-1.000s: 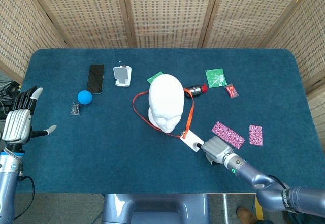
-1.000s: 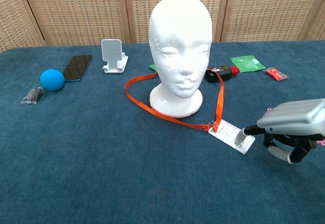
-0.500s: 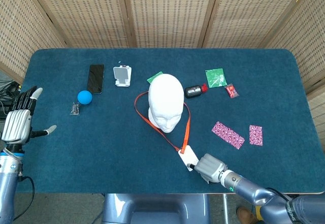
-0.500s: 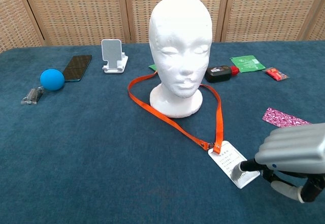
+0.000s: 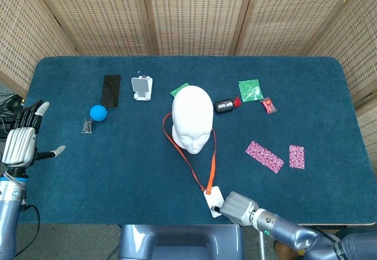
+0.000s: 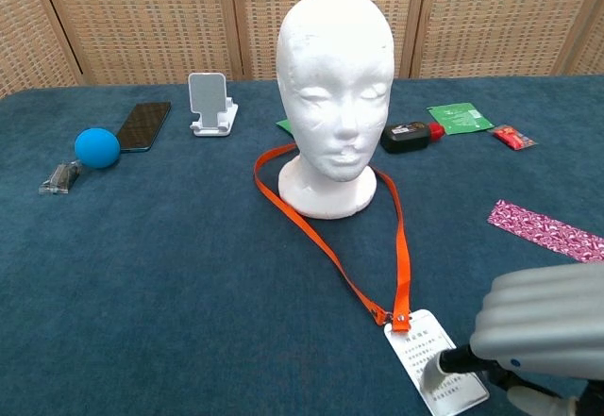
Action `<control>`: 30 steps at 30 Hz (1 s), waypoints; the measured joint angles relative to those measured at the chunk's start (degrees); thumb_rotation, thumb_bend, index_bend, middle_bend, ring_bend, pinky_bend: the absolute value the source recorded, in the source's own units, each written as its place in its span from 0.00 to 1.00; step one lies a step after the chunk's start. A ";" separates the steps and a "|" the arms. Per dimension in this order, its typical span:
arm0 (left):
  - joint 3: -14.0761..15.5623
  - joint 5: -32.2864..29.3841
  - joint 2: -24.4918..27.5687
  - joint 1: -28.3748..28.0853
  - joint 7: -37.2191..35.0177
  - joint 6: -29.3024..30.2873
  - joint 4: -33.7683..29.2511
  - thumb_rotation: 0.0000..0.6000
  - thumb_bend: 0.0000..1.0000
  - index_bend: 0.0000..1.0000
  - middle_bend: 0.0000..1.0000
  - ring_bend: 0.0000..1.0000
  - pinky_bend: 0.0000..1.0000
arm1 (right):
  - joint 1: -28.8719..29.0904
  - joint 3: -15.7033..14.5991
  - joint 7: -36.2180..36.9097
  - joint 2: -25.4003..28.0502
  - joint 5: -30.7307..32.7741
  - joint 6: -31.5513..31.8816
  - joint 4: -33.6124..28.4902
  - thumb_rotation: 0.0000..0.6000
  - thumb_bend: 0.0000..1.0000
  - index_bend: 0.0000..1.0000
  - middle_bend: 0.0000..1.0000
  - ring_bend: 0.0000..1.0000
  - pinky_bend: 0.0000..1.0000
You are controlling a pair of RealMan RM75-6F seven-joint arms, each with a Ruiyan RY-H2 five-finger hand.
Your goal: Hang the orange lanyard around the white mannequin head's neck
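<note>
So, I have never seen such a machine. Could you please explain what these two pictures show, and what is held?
A two-armed robot with humanlike hands works at a blue table. One camera looks down from its head, the other forward from its chest. The right hand presses a fingertip on the white badge of the orange lanyard, which loops around the white mannequin head. The left hand is open, holding nothing. Also lying there: a blue ball, a phone, and a phone stand.
</note>
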 measured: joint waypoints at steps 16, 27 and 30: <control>0.35 0.91 0.23 1.07 0.49 2.03 0.11 1.00 0.00 0.00 0.00 0.00 0.00 | -8.19 2.44 22.15 10.12 -23.97 26.21 8.00 1.00 0.83 0.27 0.74 0.74 0.95; 3.20 4.24 0.33 5.53 1.55 7.96 -1.30 1.00 0.00 0.00 0.00 0.00 0.00 | -25.82 5.80 33.17 9.82 -16.84 51.71 22.14 1.00 0.00 0.00 0.00 0.00 0.00; 4.30 4.78 0.50 6.54 1.68 8.40 -1.72 1.00 0.00 0.00 0.00 0.00 0.00 | -28.29 7.18 33.84 9.34 -11.98 50.94 21.52 1.00 0.00 0.00 0.00 0.00 0.00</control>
